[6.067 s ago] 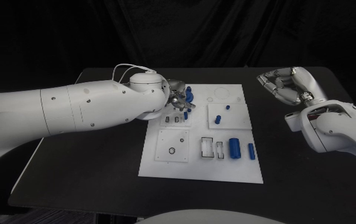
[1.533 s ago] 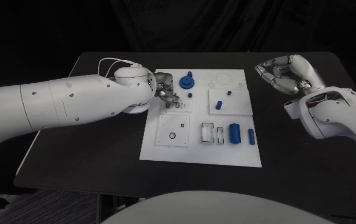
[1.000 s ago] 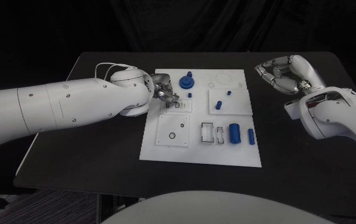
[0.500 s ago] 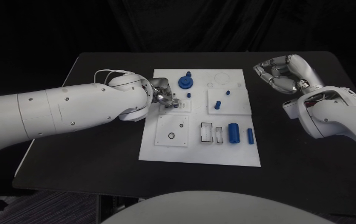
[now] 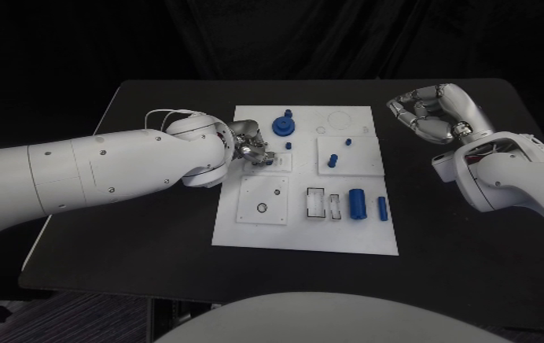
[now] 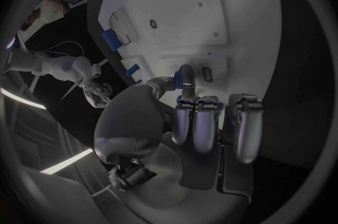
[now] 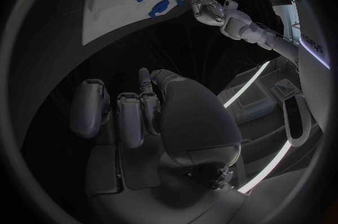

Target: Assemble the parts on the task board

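Head view: six blue parts [image 5: 358, 204] on task board [image 5: 306, 237]; left hand [image 5: 251, 152] closed on a small blue part; right hand [image 5: 422, 119] clenched, holding nothing.

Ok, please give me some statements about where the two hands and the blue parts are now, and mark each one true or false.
1. The left hand is at the left edge of the task board, over its upper half. True.
2. The right hand rests on the task board. False: it is off the board's right side, fingers curled in, holding nothing.
3. Two blue cylinders lie side by side in the board's lower right part. True.
4. The blue round part with a peg is in the left hand. False: it sits near the board's top edge, apart from the hand.
5. A person's hand touches the board. False: only the robot's hands are near it.
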Controlling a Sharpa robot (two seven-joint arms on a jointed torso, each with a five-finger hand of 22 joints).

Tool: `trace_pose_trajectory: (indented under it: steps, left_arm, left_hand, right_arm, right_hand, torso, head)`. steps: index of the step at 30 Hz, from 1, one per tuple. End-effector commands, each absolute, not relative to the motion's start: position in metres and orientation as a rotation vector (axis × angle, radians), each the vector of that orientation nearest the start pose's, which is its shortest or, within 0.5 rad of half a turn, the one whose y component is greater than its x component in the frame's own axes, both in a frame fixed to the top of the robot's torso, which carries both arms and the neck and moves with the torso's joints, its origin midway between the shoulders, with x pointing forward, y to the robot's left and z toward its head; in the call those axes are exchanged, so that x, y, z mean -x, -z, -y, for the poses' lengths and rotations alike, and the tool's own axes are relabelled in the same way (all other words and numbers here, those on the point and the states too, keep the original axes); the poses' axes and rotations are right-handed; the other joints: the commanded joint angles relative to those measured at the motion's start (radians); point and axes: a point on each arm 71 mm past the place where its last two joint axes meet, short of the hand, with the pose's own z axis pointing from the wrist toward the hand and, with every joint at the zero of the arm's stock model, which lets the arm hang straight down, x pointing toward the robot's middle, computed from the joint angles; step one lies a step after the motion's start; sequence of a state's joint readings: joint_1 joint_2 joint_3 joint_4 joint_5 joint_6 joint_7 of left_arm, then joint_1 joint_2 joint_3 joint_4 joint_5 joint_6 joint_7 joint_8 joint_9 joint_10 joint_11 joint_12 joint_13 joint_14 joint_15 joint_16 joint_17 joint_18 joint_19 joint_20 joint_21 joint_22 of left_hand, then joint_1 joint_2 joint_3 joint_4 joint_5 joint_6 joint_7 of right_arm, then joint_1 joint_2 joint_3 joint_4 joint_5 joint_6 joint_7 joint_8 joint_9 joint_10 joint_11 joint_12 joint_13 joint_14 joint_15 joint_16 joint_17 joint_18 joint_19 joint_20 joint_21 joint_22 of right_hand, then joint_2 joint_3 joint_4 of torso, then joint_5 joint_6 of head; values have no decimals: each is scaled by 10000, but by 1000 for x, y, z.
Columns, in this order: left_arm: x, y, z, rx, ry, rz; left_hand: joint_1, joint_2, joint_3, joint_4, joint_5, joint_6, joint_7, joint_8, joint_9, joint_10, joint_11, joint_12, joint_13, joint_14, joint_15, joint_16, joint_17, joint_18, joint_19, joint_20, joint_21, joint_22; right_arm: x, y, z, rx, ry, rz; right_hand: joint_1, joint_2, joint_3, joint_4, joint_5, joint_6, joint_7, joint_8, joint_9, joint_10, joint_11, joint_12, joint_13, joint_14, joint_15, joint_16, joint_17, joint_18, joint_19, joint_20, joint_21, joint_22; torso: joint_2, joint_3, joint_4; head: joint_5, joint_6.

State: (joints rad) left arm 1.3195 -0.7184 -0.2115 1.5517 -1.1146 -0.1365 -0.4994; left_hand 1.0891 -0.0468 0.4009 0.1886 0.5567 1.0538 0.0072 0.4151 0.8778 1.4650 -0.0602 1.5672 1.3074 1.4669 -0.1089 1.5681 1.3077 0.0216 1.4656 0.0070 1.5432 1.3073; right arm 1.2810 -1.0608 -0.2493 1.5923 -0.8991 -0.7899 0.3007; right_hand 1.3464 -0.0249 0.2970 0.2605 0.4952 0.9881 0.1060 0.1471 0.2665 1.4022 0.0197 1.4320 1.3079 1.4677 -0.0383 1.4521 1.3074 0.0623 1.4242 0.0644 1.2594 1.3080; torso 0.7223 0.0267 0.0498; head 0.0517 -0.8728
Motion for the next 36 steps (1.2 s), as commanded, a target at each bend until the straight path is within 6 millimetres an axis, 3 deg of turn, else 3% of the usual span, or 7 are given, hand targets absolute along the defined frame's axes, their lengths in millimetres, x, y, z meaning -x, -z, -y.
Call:
trace_pose_trajectory:
  steps: [1,11,20,22,25,31,36]
  left_arm:
    - [-473,215,-153,965,4911,-21330]
    - [-473,218,-154,881,4754,-21560]
    - [-474,220,-155,845,4571,-21732]
    - [-474,220,-155,845,4531,-21761]
    - [-474,221,-155,820,4511,-21799]
    - [-474,222,-154,704,4591,-21865]
    - [-474,223,-153,532,4674,-21988]
  left_hand:
    - [9,124,99,-54,26,-12,-39,-51,13,1058,-60,36,2634,1039,-32,27,2631,-38,602,-54,-43,1931]
    - [4,107,130,-92,-11,-37,-24,-87,34,1058,-48,36,2634,1039,-23,27,2631,-20,556,-48,-77,1861]
    - [-29,95,199,-242,-446,-113,11,-172,194,1058,-10,36,2634,1039,14,27,2631,11,470,-13,-148,1739]
    - [-31,124,214,-333,-921,-125,23,-210,293,1058,2,36,2634,1039,28,27,2631,14,463,4,-159,1733]
    - [-113,208,100,-373,-2127,-111,35,-313,420,1058,17,36,2634,1039,44,27,2631,15,463,23,-169,1737]
    - [-255,282,-147,-277,-2864,-124,69,-483,480,1058,45,36,2634,1039,66,27,2631,20,453,42,-187,1727]
    - [-614,264,-754,70,-3592,-165,155,-822,380,1058,120,36,2634,1039,125,27,2631,29,428,101,-217,1696]
  right_arm:
    - [-451,183,301,-2859,-7911,-13235]
    - [-451,184,301,-2884,-7906,-13297]
    - [-452,184,301,-2903,-7911,-13373]
    - [-452,185,301,-2906,-7916,-13393]
    - [-452,185,301,-2908,-7919,-13419]
    - [-452,186,301,-2918,-7923,-13463]
    - [-452,186,301,-2931,-7917,-13503]
  right_hand:
    - [92,-22,48,-6,35,-62,-19,63,-5,-30,32,-11,619,596,-67,-32,1131,105,90,-8,22,1418]
    - [253,-50,153,-144,269,-90,-6,78,0,-22,40,-6,606,608,-63,-15,1146,102,109,-10,19,1430]
    - [315,-61,203,-205,384,-95,-2,91,5,-20,44,-3,601,608,-62,-20,1139,103,113,-9,10,1434]
    - [330,-63,215,-220,410,-96,0,94,7,-17,44,0,603,610,-62,-16,1142,102,115,-9,11,1436]
    - [343,-65,227,-234,439,-96,2,98,8,-13,45,3,606,611,-61,-15,1144,101,119,-9,14,1439]
    - [351,-65,234,-242,457,-96,2,100,9,-18,45,0,600,611,-61,-15,1143,102,118,-9,10,1438]
    - [398,-78,275,-300,557,-88,3,119,18,-11,46,7,603,611,-61,-19,1136,103,122,-9,3,1442]
  torso:
    - [3,-3,18]
    - [8,-5,15]
    - [5,-1,18]
    - [5,0,16]
    - [5,-3,4]
    - [5,-1,0]
    - [2,-1,2]
  head:
    - [0,2]
    - [27,2]
    - [31,2]
    - [31,2]
    - [49,2]
    - [57,2]
    - [54,2]
